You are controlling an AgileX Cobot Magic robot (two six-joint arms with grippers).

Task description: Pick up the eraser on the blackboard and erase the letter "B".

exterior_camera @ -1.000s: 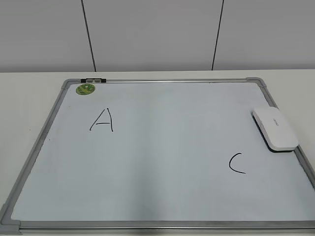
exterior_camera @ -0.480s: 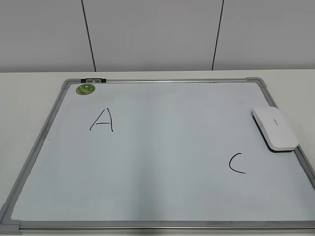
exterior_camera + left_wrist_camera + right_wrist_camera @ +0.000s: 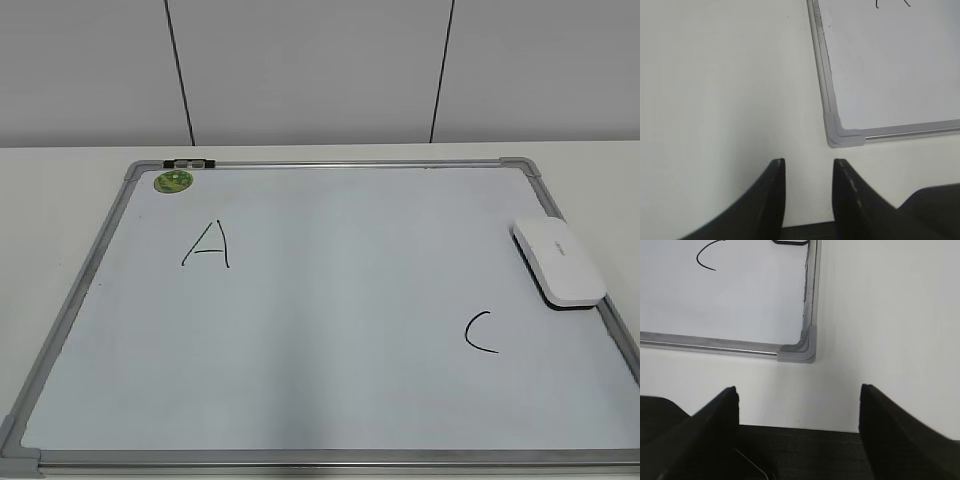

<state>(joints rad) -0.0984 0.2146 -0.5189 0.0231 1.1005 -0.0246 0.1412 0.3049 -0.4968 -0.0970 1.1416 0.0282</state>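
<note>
The white eraser (image 3: pixel 560 262) lies on the right edge of the blackboard (image 3: pixel 330 330), a white board with a grey frame. A black "A" (image 3: pixel 208 245) is at the upper left and a black "C" (image 3: pixel 480 332) at the lower right. No letter "B" shows on the board. Neither gripper appears in the exterior view. My left gripper (image 3: pixel 809 162) is open and empty over bare table, just off the board's near left corner (image 3: pixel 840 136). My right gripper (image 3: pixel 799 389) is wide open and empty, just off the near right corner (image 3: pixel 800 352). The "C" (image 3: pixel 707 257) shows there too.
A small round green sticker (image 3: pixel 173 181) and a black clip (image 3: pixel 190 162) sit at the board's far left corner. White table (image 3: pixel 60 200) surrounds the board. A grey wall with dark seams (image 3: pixel 180 70) stands behind it.
</note>
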